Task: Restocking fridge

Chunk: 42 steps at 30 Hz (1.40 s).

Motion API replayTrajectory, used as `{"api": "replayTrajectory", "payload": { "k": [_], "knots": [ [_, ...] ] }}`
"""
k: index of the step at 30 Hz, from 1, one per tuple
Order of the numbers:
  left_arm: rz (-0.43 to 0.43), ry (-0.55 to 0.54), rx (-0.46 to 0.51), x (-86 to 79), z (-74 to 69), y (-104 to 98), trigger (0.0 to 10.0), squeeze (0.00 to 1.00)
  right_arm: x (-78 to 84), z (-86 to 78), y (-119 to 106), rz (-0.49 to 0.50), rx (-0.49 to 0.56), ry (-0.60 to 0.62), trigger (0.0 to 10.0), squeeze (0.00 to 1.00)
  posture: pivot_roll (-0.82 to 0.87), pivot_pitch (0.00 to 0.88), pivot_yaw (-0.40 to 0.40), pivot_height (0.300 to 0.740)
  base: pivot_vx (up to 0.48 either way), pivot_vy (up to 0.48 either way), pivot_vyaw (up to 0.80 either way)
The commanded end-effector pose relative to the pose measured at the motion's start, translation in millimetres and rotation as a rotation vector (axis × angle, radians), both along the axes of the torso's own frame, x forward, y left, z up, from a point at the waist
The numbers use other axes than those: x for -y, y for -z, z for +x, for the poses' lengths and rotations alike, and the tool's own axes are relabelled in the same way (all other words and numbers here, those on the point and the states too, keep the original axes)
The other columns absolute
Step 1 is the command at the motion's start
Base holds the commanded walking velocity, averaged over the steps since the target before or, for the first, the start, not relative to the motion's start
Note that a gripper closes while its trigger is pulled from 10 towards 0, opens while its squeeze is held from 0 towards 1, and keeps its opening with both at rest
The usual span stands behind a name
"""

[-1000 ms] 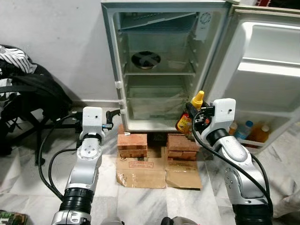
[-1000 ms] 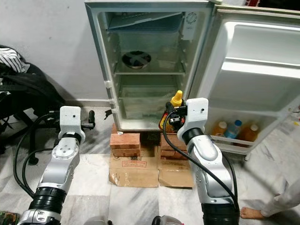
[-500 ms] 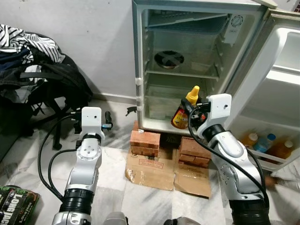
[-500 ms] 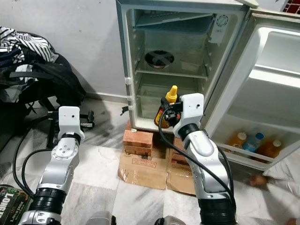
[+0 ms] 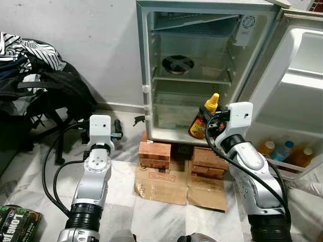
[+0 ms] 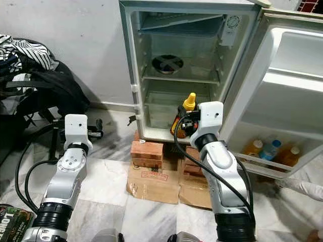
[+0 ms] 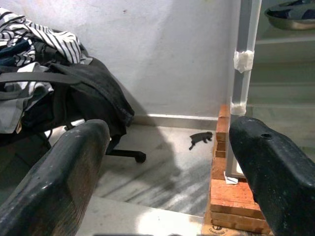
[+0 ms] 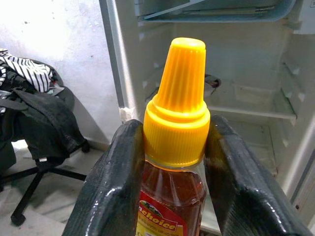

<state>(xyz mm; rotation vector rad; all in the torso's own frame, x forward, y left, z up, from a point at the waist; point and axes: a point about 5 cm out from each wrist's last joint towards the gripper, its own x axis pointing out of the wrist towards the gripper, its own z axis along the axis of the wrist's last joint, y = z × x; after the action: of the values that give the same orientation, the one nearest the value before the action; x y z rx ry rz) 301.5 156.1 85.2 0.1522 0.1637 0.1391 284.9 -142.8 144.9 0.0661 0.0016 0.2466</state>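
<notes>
Two tools: left tool [image 7: 162, 162] wide open, empty, low by the bricks [image 5: 155, 154]. Right tool [image 8: 172, 167] clamps the bottle [image 6: 184, 117] at its neck, before the fridge's [image 5: 146, 60] bottom front edge. Head camera has held nearly still since half a second ago; bottle hasn't gone in yet. Right wrist view shows the grip; eye views show door bottles [image 5: 285, 153].

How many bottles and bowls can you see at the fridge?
Door bottles: 3
Held bottle, in the right claw: 1
Bowl: 1
Total: 5
</notes>
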Motion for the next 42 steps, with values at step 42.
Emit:
{"api": "replayTrajectory", "payload": {
  "k": [42],
  "knots": [
    [-0.08,0.013,0.059,-5.8,-16.0,-8.8,10.0,0.0,9.8,7.8,-3.5,0.008,0.035,0.105,10.0,0.0,0.0,0.0,0.004,0.74,0.0,0.0,0.0]
  ]
}}
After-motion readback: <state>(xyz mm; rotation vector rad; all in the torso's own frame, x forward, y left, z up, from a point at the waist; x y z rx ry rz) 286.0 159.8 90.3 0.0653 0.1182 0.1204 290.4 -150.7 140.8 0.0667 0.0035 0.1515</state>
